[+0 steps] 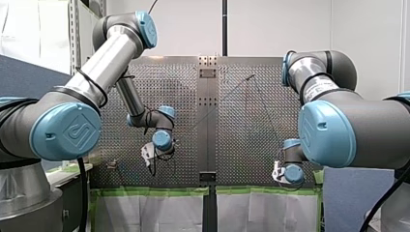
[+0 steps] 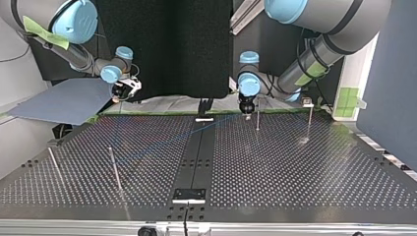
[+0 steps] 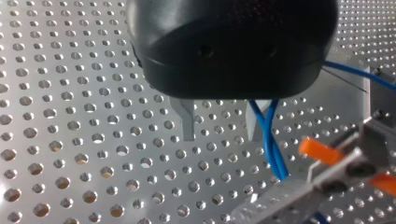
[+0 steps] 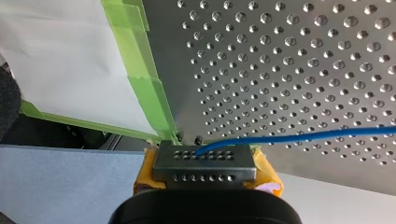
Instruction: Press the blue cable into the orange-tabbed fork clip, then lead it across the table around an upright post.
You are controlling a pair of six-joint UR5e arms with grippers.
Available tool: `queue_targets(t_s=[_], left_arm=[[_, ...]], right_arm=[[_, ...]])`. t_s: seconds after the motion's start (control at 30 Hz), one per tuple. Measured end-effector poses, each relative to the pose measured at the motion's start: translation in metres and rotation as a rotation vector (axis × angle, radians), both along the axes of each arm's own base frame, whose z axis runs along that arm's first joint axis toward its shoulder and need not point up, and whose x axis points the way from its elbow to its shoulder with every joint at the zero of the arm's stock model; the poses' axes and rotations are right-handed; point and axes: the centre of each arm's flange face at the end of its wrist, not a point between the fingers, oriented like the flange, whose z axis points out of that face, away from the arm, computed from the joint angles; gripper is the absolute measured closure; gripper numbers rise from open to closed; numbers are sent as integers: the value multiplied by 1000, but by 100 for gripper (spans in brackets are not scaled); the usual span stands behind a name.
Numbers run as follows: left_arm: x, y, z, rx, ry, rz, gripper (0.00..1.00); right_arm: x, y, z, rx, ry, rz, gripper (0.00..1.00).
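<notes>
Pressing the blue cable (image 3: 270, 140) into the fork clip (image 3: 336, 170) looks unfinished. Your left gripper (image 3: 220, 126) gapes beside the cable while your right gripper (image 4: 205, 157) pinches its end. Push down next.

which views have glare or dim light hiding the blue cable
Left wrist view: table brightly lit, blue cable stands out. Right wrist view: cable plain at my right pincer. Top view: table dark, cable only a faint line. Front view: sheen on the table, cable a thin dark thread.

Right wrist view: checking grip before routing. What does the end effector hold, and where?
The cable, pinched near its end between the right end effector's pads.
</notes>
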Motion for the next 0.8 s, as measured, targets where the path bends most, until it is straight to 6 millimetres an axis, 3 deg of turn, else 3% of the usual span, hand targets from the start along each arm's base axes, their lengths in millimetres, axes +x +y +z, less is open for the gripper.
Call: queue_targets(t_s=[0.3, 0.8], left_arm=[[-1, -2, 0, -1, 0, -7, 44], [-2, -12, 6, -26, -8, -68, 44]], right_arm=[[-2, 5, -20, 25, -1, -6, 100], [-2, 5, -22, 28, -2, -4, 100]])
